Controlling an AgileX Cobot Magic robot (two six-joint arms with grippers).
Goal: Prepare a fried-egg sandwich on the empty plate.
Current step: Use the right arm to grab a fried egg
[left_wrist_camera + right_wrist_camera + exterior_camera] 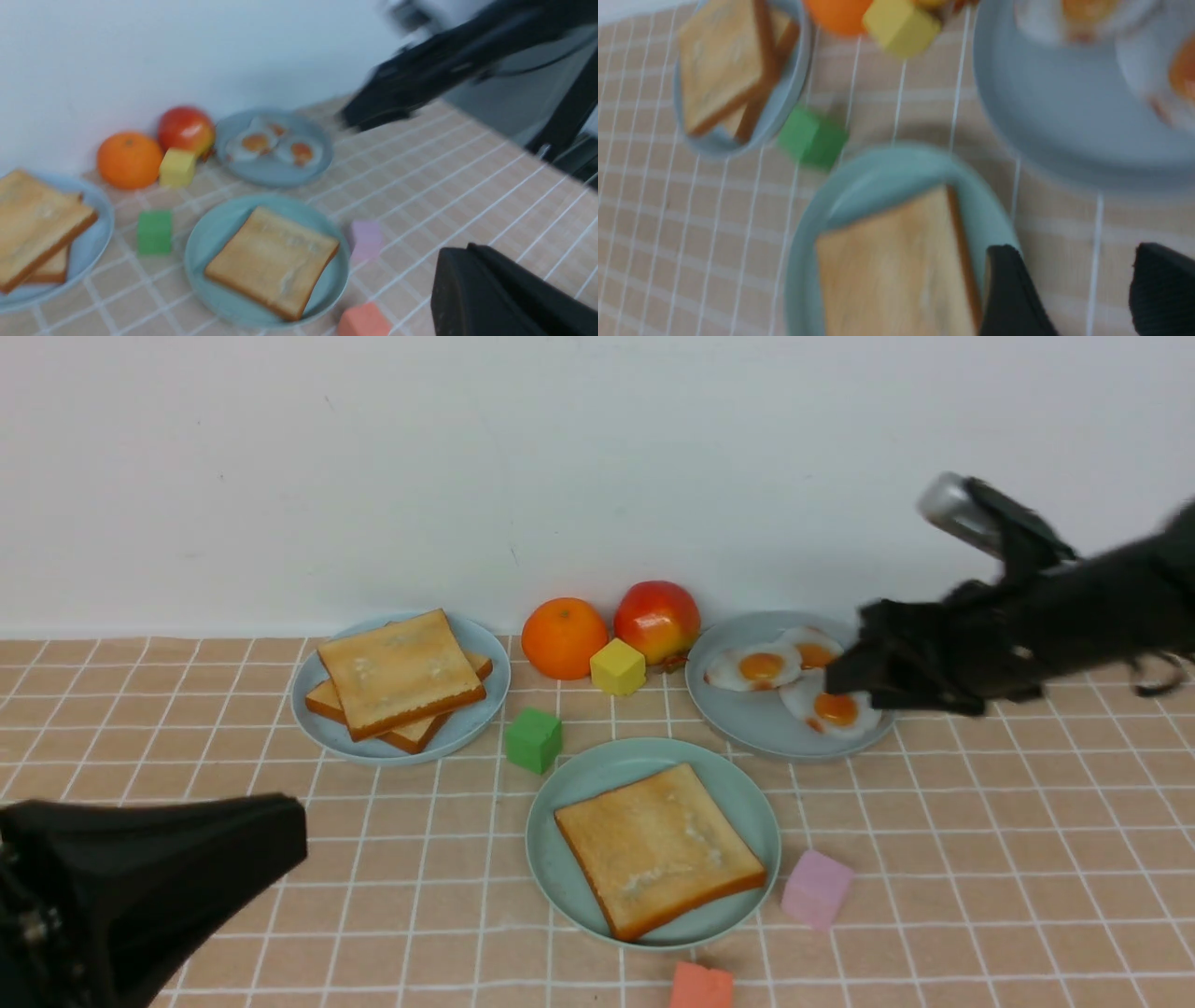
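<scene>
currently, i find the mint-teal plate carrying one toast slice and no egg. all three fried eggs lie on the grey-blue plate at right rear. the stacked toast pair sits at left rear. the right gripper hovers by the eggs, jaws apart, empty. the left gripper is closed on nothing, raised at front left. egg and top slice are outstanding.

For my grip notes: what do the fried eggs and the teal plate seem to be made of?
Fried eggs: likely moulded plastic or rubber, glossy; the yolks catch highlights. Teal plate: probably matte plastic; flat, even colour, no glare.
</scene>
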